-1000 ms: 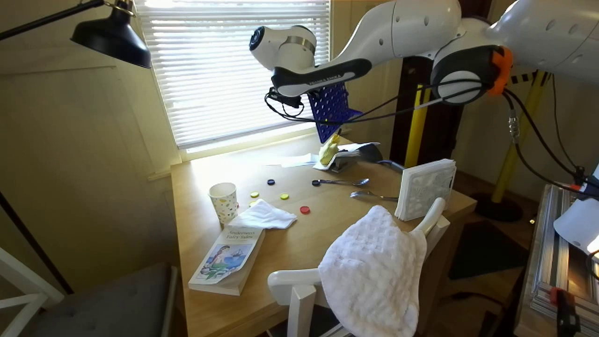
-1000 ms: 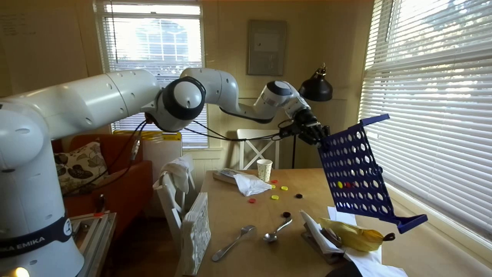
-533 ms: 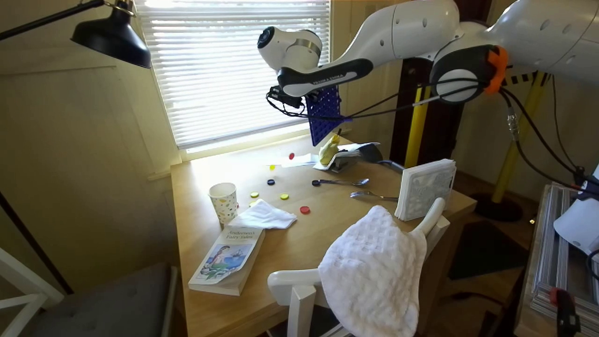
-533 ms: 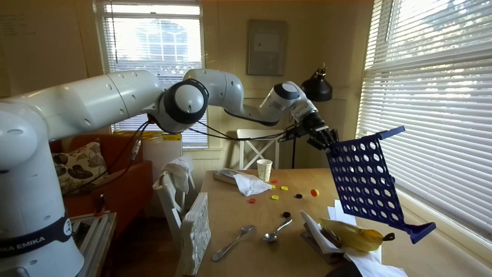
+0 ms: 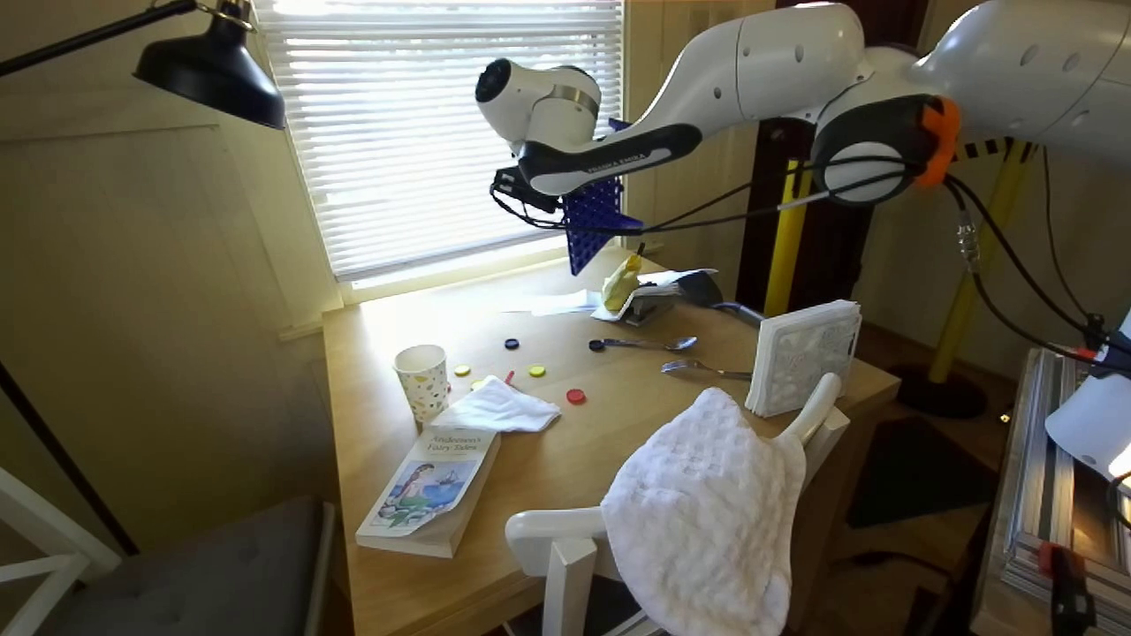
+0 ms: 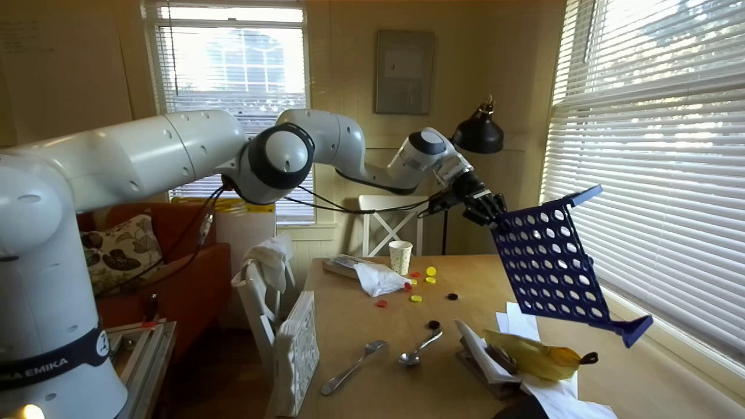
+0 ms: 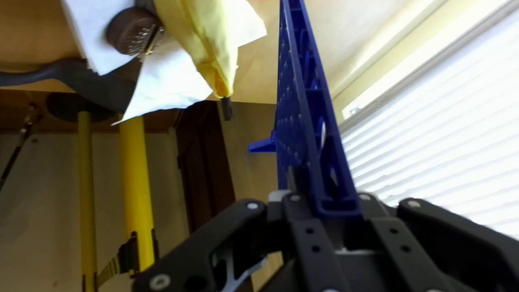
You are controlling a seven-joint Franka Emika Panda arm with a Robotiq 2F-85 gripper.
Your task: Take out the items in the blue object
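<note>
Though behind the arm (image 5: 733, 79) in an exterior view, hand (image 7: 329, 198) tight on blue grid (image 7: 299, 105) in wrist view.

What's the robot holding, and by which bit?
The gripper holds the blue game grid by one corner, on the side away from its feet.

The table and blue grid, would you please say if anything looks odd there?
Yes: one red disc by the white napkin seems to stand on edge, unlike flat discs scattered on the table; the blue grid hangs tilted in the end effector.
</note>
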